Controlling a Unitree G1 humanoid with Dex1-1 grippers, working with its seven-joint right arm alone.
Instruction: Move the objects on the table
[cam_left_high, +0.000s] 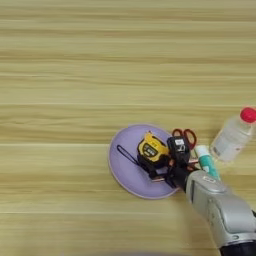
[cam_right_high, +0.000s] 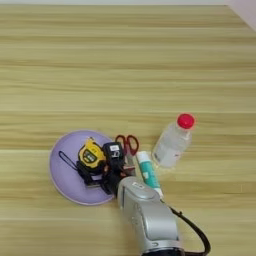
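End effector (cam_left_high: 161, 161) is beside the tape measure (cam_left_high: 151, 149) with its black fingers open, over the plate (cam_left_high: 125, 167). Scissors (cam_left_high: 186, 135) are lying just beside the plate's right rim, glue stick (cam_left_high: 206, 161) next to them, bottle (cam_left_high: 233, 135) farther right on the bench (cam_left_high: 100, 60).

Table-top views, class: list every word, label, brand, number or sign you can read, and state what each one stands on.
No text can be read in either view.
Yellow-black tape measure on the round lilac plate: a face label shows, too blurred to read.
Black gripper: a small pale label on it, unreadable.
White-teal glue stick: no legible print.
Small clear plastic bottle with red cap: a white label on its side, unreadable.
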